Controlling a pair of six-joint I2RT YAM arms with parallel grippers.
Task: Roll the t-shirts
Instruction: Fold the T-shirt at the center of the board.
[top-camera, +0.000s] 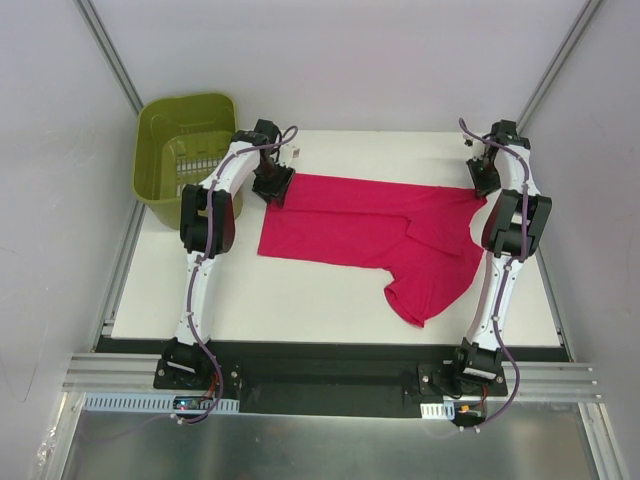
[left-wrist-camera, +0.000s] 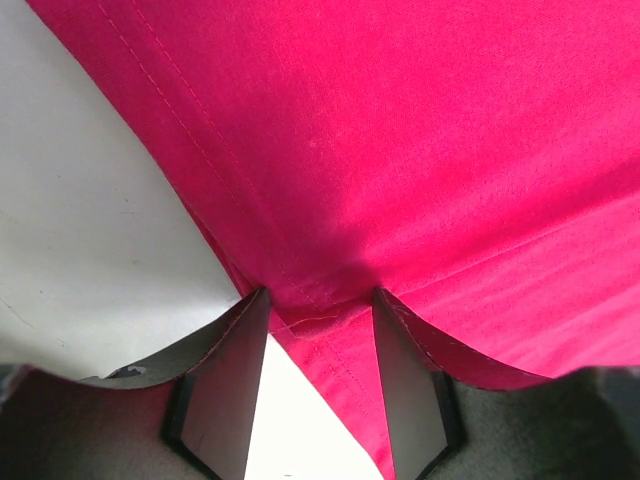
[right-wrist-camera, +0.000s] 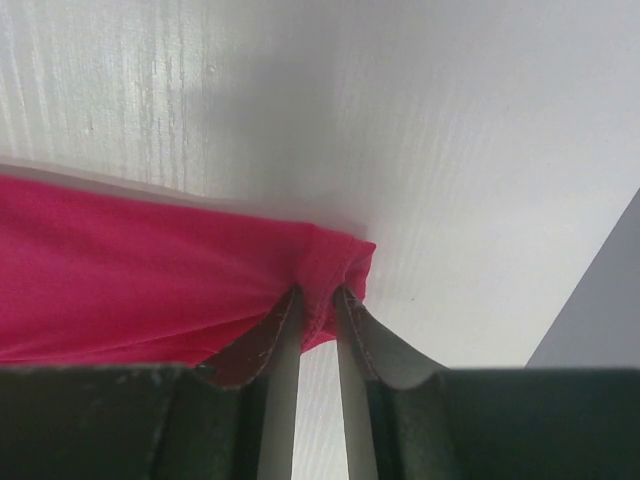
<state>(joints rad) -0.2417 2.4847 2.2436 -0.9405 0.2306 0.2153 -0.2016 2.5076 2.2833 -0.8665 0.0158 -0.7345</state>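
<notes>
Left gripper (left-wrist-camera: 320, 293), beside the basket (top-camera: 163, 150), is part open around the t-shirt (top-camera: 350, 225) hem; right gripper (right-wrist-camera: 318, 291), far from the basket, clamps another edge.

Most of the view is filled by a magenta-red t-shirt (left-wrist-camera: 420, 150). Its stitched hem (left-wrist-camera: 165, 135) is seen running diagonally down to the left gripper (left-wrist-camera: 320, 300). A fold of the cloth lies loose between the two parted dark fingers (left-wrist-camera: 225, 390). The white table (left-wrist-camera: 90, 230) is seen at the left.
</notes>
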